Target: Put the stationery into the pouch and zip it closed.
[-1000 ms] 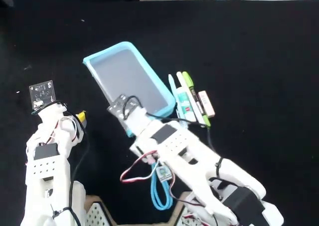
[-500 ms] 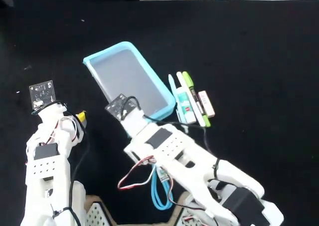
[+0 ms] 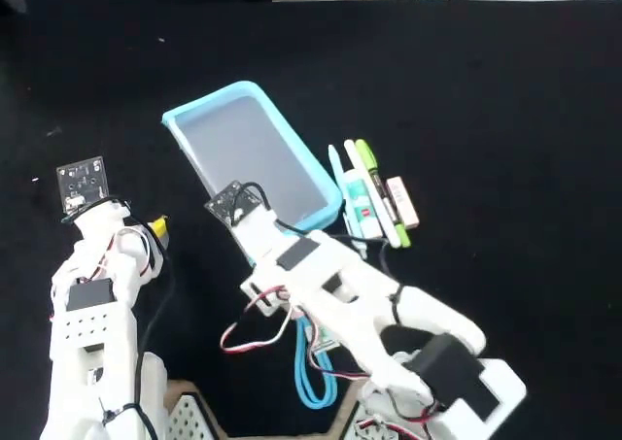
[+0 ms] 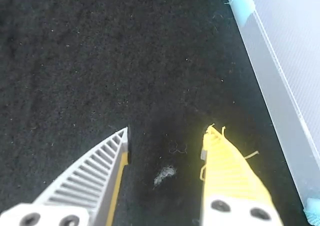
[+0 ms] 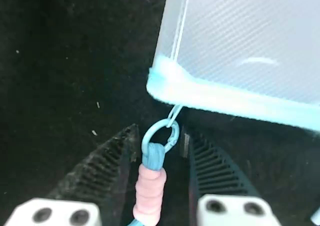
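Pouch (image 3: 255, 153) (translucent, flat, light-blue zip border): the step in hand reads as working the zip, contents not yet loaded. I cannot tell whether the zip is open or closed.

Nearest, the right gripper (image 5: 159, 134) is released, jaws apart and straddling the light-blue pull ring (image 5: 161, 134) with its blue cord and pink bead (image 5: 148, 186). The ring sits between the fingers, apparently not pinched. It hangs from the pouch's near corner. The pouch lies flat on the black cloth table (image 3: 505, 90) and runs away to the far left.

The left gripper (image 4: 167, 132) is likewise released, holding nothing, over bare cloth to the left of the pouch and apart from its edge.

Just right of the pouch lies the stationery (image 3: 374, 195): white pens, a green highlighter and a small pale block, side by side, outside it.

Next move, as judged: clench squarely on the ring, then draw it along the border. Risks: the cord may slip and the pouch may slide.
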Robot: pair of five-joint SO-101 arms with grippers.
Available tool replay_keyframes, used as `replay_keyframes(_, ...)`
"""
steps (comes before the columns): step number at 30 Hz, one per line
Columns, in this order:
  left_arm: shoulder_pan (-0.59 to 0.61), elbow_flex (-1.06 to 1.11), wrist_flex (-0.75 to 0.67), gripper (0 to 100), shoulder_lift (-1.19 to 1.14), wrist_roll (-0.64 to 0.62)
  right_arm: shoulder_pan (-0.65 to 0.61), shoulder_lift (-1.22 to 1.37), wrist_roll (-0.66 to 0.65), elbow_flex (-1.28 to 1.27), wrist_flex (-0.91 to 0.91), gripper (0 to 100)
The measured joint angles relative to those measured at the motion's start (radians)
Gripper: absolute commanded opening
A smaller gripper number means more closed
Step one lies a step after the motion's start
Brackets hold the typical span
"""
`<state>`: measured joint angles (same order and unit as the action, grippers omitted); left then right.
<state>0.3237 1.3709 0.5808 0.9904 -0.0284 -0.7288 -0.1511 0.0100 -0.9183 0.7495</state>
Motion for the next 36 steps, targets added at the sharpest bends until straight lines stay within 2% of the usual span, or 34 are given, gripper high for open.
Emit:
replay_keyframes(3, 0.0, 0.0, 0.0, 23, 0.0, 0.0, 0.006, 0.018, 0.0, 0.018, 0.011, 0.3)
replay_keyframes(4, 0.0, 0.0, 0.0, 23, 0.0, 0.0, 0.008, 0.018, -0.003, 0.018, 0.012, 2.6)
replay_keyframes(6, 0.0, 0.0, 0.0, 23, 0.0, 0.0, 0.017, 0.017, -0.025, 0.018, 0.012, 0.7)
replay_keyframes(16, 0.0, 0.0, 0.0, 23, 0.0, 0.0, 0.132, -0.218, -0.287, 0.092, 0.127, 1.0)
replay_keyframes(20, 0.0, -0.003, 0.015, 23, 0.0, 0.0, 0.138, -0.276, -0.307, 0.199, 0.15, 1.0)
replay_keyframes(28, 0.0, -0.158, 0.287, 23, 0.0, 0.0, 0.035, -0.293, -0.308, 0.333, 0.18, 1.0)
replay_keyframes(32, 0.0, -0.176, 0.311, 23, 0.011, 0.0, 0.025, -0.345, -0.308, 0.324, 0.18, 1.0)
replay_keyframes(36, -0.021, -0.172, 0.313, 24, 0.127, 0.0, 0.023, -0.434, -0.307, 0.23, 0.107, 1.0)
